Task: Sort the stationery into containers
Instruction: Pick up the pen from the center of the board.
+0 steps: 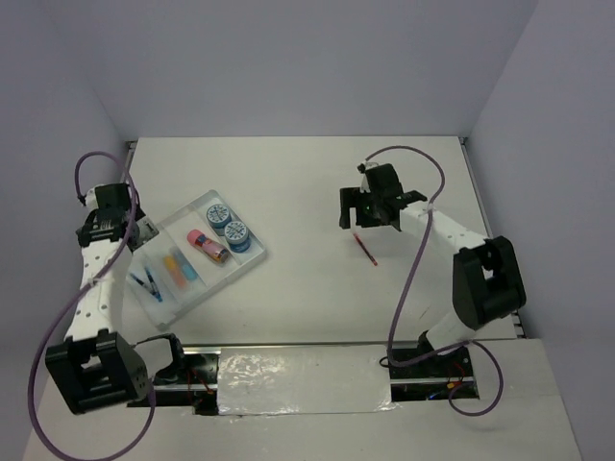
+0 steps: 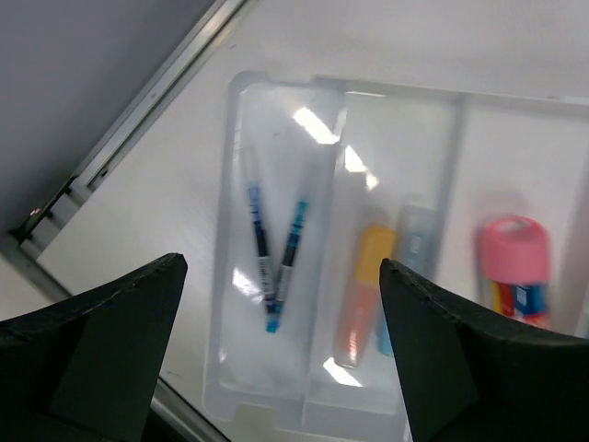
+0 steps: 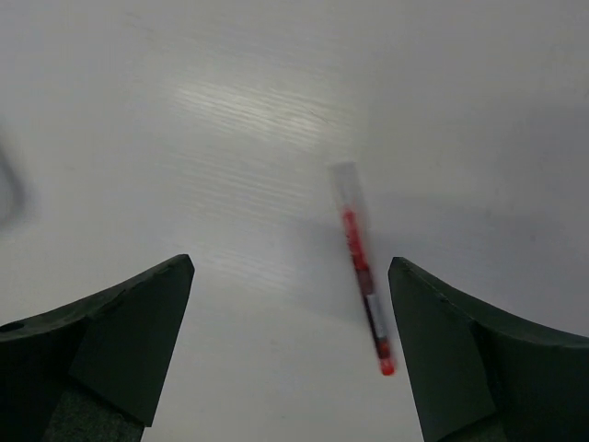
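Stationery is lying mostly inside the tray (image 1: 204,286), which is sitting at an angle on the left part of the table (image 1: 307,182) in the top view. Two blue rolls (image 1: 218,214) are standing side by side at its far end, and the pink cylinder (image 1: 207,245) is lying just beside them. The orange bar (image 1: 174,263) and the light-blue bar (image 1: 188,273) are lying next to each other. Two blue pens (image 1: 146,283) are resting in the compartment nearest the left arm (image 1: 96,288). A red pen (image 1: 365,248) is lying alone on the table, well apart from the tray and just below the right claw (image 1: 370,206). The left claw (image 1: 141,233) is hanging over the tray's left corner and hiding a little of it.

In the left wrist view, the two dark fingers (image 2: 101,350) are standing wide apart with nothing between them. The picture is blurring slightly. The blue pens are lying below in a narrow V in the outermost compartment. The finger at the right edge is cutting off the light-blue bar's near end and the cylinder's lower part. The rolls are falling outside the frame.

In the right wrist view, this claw is also gaping wide and gripping nothing. The red pen is lying on the table between the fingers, nearer the right-hand one, with its clear end pointing away. How high the claw is hanging above it cannot be told.
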